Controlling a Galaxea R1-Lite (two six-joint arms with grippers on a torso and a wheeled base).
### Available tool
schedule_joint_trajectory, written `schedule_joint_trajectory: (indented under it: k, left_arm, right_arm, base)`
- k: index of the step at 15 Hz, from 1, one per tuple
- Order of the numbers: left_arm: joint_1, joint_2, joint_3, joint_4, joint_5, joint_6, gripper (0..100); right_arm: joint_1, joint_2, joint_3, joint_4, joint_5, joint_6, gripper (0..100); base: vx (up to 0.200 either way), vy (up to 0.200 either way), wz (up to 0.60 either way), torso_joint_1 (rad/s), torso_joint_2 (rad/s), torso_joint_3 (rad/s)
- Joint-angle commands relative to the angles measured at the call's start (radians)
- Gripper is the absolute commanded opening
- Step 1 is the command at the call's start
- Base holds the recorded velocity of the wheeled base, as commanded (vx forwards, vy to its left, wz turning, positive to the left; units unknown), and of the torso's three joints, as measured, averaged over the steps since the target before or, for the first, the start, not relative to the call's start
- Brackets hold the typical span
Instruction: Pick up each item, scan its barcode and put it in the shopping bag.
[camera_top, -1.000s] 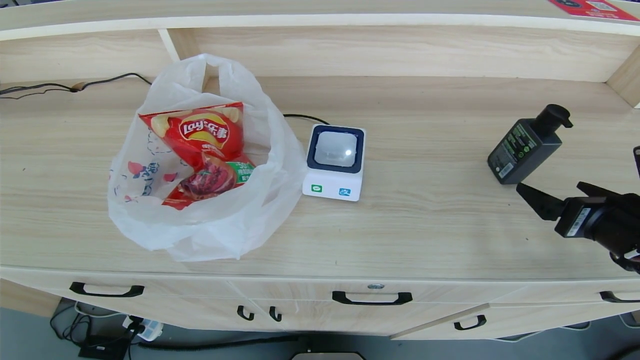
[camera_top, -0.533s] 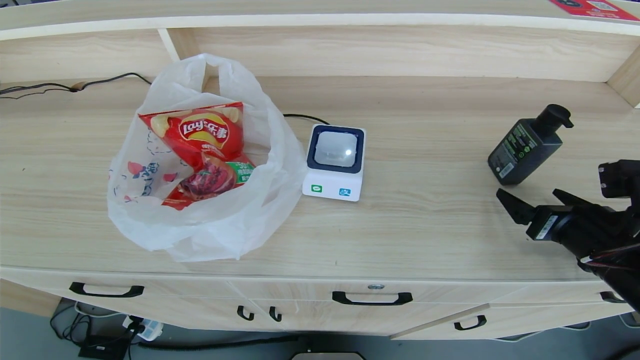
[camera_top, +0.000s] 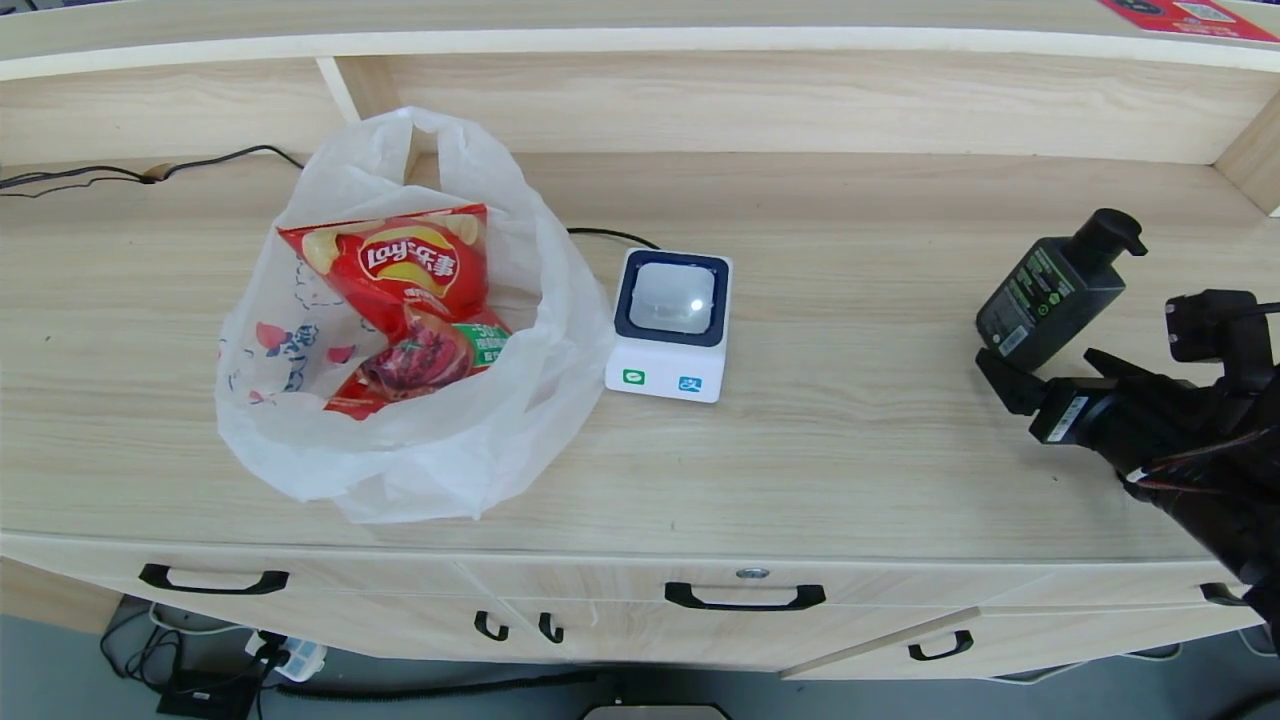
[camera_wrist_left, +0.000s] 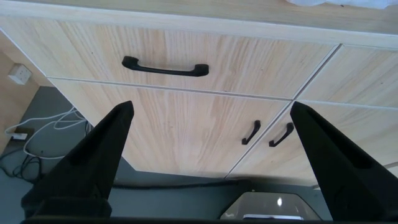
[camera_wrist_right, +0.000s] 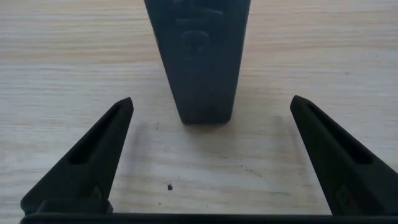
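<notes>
One item left to process: dark pump bottle (camera_top: 1050, 292), standing upright at the right end of the worktop (camera_top: 850, 450), well apart from the scanner (camera_top: 668, 325) and the shopping bag (camera_top: 300, 430).

One item already bagged: red crisp packet (camera_top: 420, 262), inside the bag at the left.

Change, right pincer (camera_top: 1038, 360): over the last second it came in from the right edge of the worktop, swung left, then advanced towards the bottle's base. Its fingers are spread wide and hold nothing. In the right wrist view the bottle's base sits just at their mouth, centred between the tips and touched by neither.

Change, bottle, bag, scanner: none; all are where they were.

Left pincer (camera_wrist_left: 211, 112): spread wide, nothing held, hanging at about worktop height in front of the drawer fronts.

Assessment: the approach on the last item looks nearly done. What probably remains is a short push forward and a closing on the bottle's body, then the scan and bagging. A hold near the base may cover the pale label patch there.
</notes>
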Motion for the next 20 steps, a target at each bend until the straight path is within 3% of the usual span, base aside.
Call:
schedule_joint_trajectory:
  k: [1,11,19,20]
  left_arm:
    - [0.000,0.002,0.000,-0.001,0.000,0.001,100]
    - [0.000,0.002,0.000,-0.001,0.000,-0.001,100]
    - [0.000,0.002,0.000,-0.001,0.000,-0.001,100]
    - [0.000,0.002,0.000,-0.001,0.000,-0.001,100]
  right_arm:
    - [-0.012,0.030,-0.042,0.000,0.002,-0.002,100]
    - [-0.026,0.094,-0.235,0.000,0.004,-0.017,100]
    - [-0.024,0.134,-0.304,-0.001,0.005,-0.016,100]
    - [-0.024,0.136,-0.304,-0.001,0.005,-0.016,0]
  base:
    - [0.000,0.000,0.00,0.000,0.00,0.000]
    - [0.000,0.000,0.00,0.000,0.00,0.000]
    - [0.000,0.000,0.00,0.000,0.00,0.000]
    - [0.000,0.000,0.00,0.000,0.00,0.000]
